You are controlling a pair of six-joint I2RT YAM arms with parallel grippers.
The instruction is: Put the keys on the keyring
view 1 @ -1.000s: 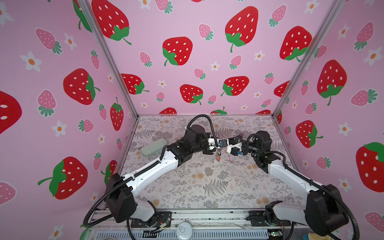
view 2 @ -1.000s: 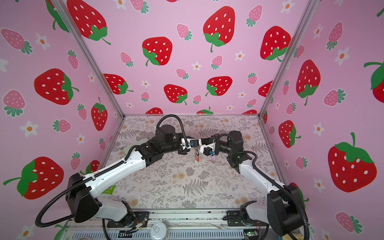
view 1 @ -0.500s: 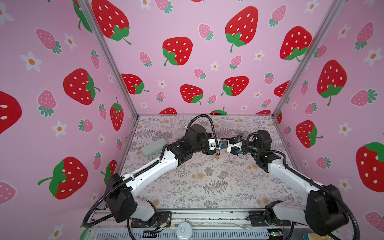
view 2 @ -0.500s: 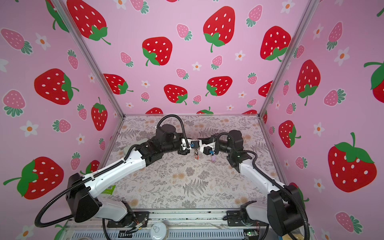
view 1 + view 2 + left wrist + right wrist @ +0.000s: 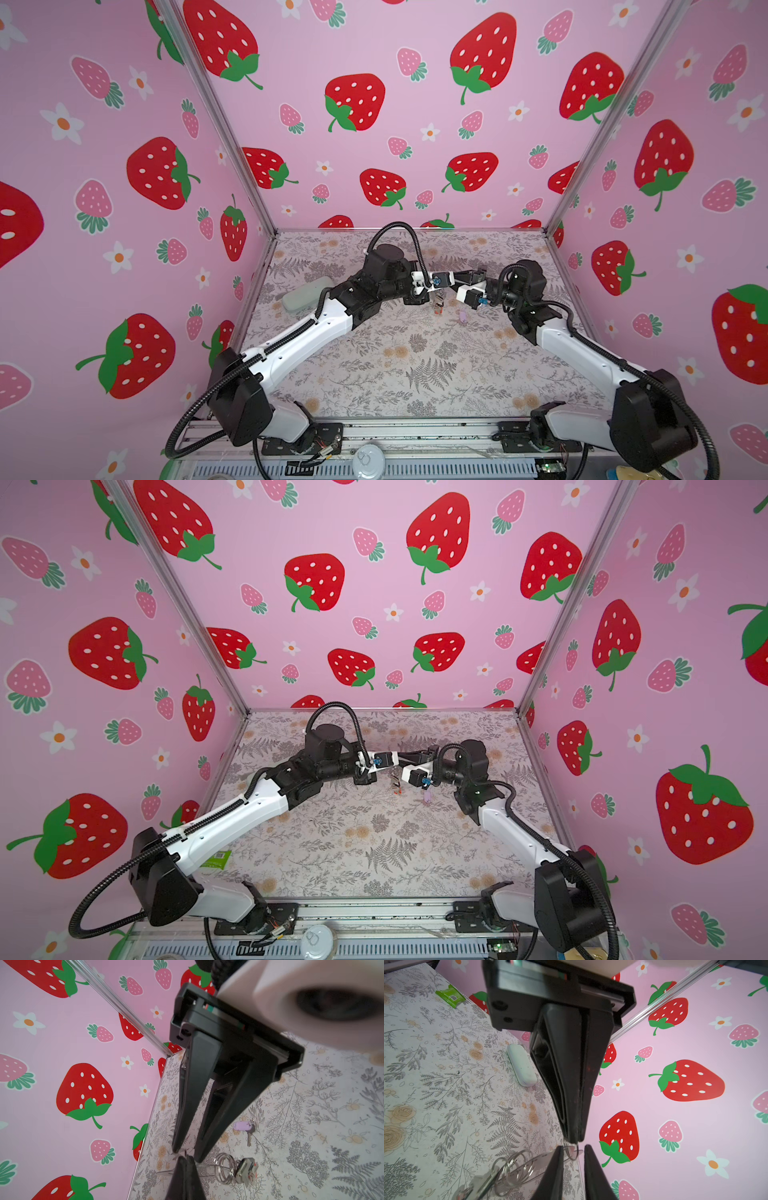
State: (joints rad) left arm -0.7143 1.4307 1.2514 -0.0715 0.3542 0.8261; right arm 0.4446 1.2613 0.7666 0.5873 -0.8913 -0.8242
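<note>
Keyring (image 5: 225, 1168) — keys (image 5: 246, 1169) attached — dangles just beside left end effector (image 5: 185, 1157).

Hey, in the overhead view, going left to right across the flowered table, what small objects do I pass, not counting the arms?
Pale grey-green case → bunch of keys on the ring → lilac-tagged key.

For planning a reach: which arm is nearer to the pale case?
Left. The case lies close beside the left arm; the right arm is on the opposite side of the table.
</note>
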